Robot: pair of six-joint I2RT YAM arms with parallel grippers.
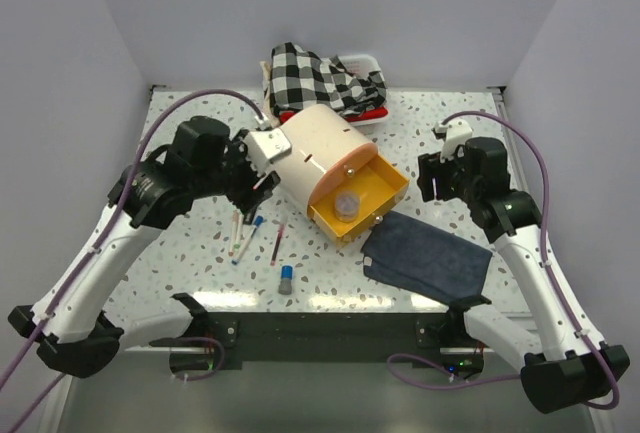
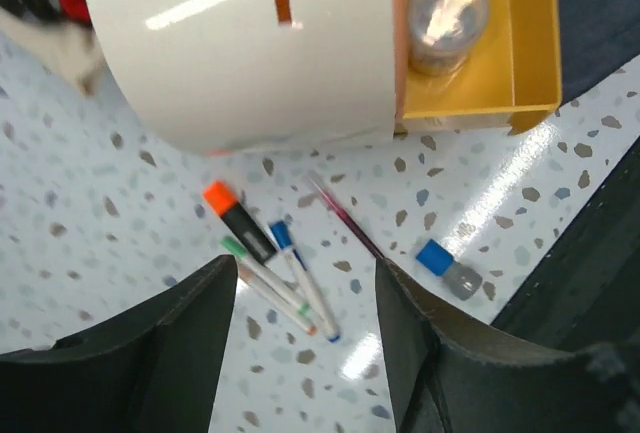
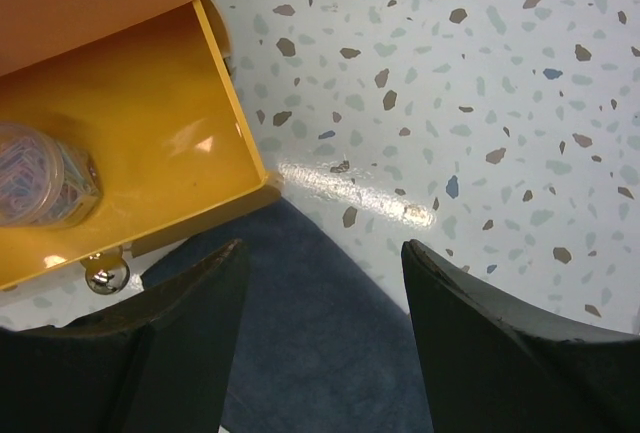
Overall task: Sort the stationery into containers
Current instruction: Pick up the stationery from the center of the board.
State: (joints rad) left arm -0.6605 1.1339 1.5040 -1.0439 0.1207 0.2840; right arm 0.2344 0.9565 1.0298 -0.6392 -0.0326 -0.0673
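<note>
Already the small clear round pot [image 1: 346, 203] sits inside the pulled-out yellow drawer [image 1: 392, 175] of the cream drum cabinet [image 1: 315, 148], which lies on its side. Near the cabinet, on the speckled table [image 1: 200, 253], lie the orange-capped marker [image 2: 238, 221], a green-capped pen [image 2: 268, 285], a blue-capped pen [image 2: 303, 279], the dark red pencil [image 2: 348, 221] and, a little apart, the blue-capped tube [image 2: 447, 268]. The left gripper [image 2: 305, 265] hovers over the pens, fingers spread wide, nothing between them. The right gripper [image 3: 325, 253] hangs above the drawer's corner and the dark blue cloth [image 3: 310, 353], likewise spread and empty.
</note>
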